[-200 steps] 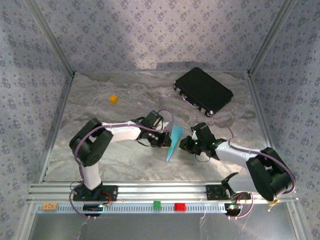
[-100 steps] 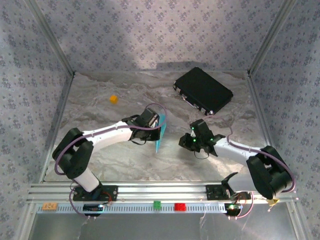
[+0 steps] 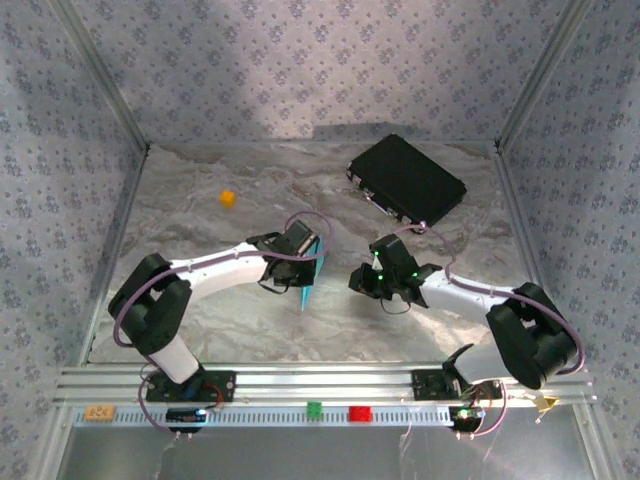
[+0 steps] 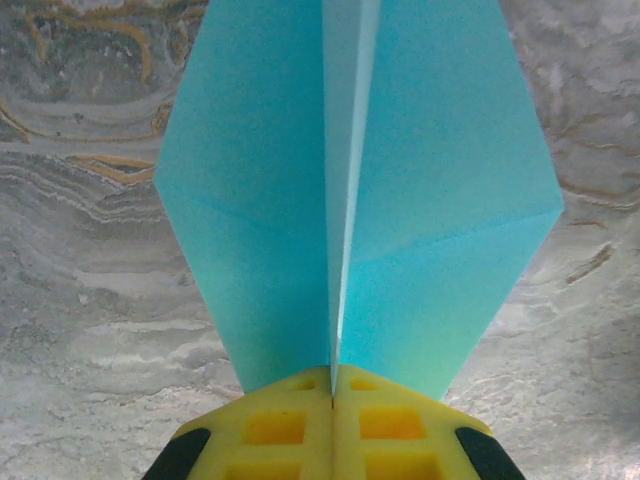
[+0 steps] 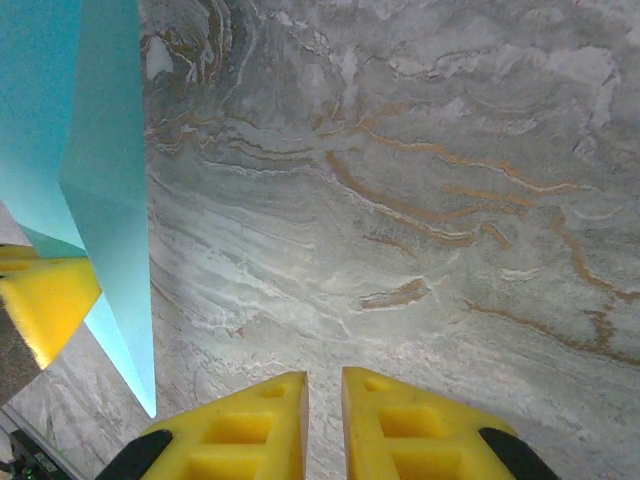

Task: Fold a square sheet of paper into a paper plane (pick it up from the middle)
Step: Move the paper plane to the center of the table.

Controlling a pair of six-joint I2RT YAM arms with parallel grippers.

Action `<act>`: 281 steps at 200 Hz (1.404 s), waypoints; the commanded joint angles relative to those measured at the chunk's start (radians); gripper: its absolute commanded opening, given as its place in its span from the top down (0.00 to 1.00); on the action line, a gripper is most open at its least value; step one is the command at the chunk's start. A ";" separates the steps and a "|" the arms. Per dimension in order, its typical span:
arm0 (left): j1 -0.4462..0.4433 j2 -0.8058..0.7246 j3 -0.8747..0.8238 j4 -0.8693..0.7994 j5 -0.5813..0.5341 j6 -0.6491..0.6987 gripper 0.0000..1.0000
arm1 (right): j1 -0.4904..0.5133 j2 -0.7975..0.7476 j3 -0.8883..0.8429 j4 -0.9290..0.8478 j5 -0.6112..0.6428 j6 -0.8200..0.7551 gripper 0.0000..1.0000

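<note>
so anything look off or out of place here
Nothing damaged or spilled. The paper plane sits neatly creased in the left gripper. A black case lies askew at the back, an orange cube loose at left.

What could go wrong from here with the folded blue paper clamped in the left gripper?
1. The left gripper pinches the light-blue folded paper plane near the middle at its centre crease; the thin paper could slip or twist.
2. The right gripper, jaws a slit apart and empty, is close beside the plane; a misjudged approach could crumple a wing or knock it loose.
</note>
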State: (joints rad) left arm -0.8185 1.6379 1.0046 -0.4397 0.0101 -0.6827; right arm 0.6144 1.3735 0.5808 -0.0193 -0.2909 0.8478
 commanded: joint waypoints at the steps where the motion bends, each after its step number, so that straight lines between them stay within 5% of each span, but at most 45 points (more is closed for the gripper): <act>1: -0.004 0.018 0.005 -0.041 -0.012 -0.015 0.96 | 0.007 0.017 0.031 -0.002 0.011 -0.015 0.83; 281: -0.025 0.011 0.032 -0.079 -0.074 -0.013 0.94 | 0.010 0.067 0.039 0.035 -0.005 -0.010 0.81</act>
State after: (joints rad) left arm -0.8341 1.6775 1.0187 -0.4755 -0.0277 -0.6930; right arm 0.6182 1.4269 0.5938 0.0078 -0.2916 0.8478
